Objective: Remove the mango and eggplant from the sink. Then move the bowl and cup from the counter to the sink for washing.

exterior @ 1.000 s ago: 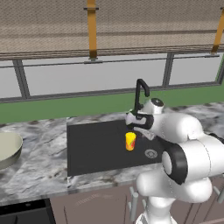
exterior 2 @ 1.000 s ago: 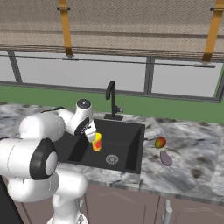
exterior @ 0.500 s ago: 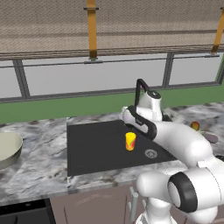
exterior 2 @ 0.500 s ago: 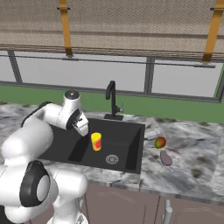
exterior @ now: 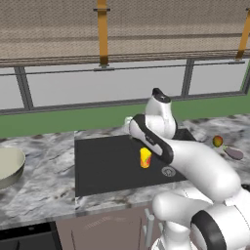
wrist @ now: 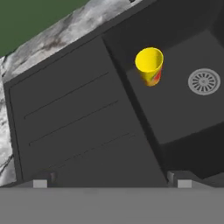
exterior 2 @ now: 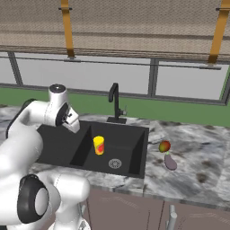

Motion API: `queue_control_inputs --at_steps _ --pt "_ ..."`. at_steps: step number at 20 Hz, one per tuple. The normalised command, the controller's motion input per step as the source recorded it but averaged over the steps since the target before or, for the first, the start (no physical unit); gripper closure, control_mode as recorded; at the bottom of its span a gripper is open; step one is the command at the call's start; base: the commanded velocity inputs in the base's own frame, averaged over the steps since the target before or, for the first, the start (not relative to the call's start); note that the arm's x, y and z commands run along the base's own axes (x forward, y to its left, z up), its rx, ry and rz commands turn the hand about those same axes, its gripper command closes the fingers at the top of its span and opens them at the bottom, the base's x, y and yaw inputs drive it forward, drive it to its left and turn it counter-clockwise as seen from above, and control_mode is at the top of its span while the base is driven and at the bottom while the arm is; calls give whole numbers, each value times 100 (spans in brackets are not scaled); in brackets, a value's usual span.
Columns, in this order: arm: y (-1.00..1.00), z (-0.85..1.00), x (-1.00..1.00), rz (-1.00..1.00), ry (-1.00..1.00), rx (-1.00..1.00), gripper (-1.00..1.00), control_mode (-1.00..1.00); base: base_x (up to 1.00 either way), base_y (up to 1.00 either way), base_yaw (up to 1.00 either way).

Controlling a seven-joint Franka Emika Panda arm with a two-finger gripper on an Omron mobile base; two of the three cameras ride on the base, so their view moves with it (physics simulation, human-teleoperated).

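We see the cup upright in the sink, frame center. Mango and eggplant lie right on the desk. Bowl far left. End effector wide open, empty.

base views flank sink; hand view overhead

There is one cup, yellow, and it stands in the one sink. On the worktop there is one mango, one eggplant and one bowl. One black faucet stands behind the sink, and one round drain is in its floor.
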Motion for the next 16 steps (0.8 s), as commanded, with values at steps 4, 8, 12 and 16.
queue_control_inputs --at_steps 4,8,12,16 --pt "46 31 -14 15 0 -8 -100 -100 0 0 0" --pt "49 21 -10 14 0 -8 -100 -100 0 0 0" --pt "49 16 -10 16 0 -6 -100 -100 0 0 0" --pt "46 13 -12 20 0 -3 -100 -100 0 0 0"
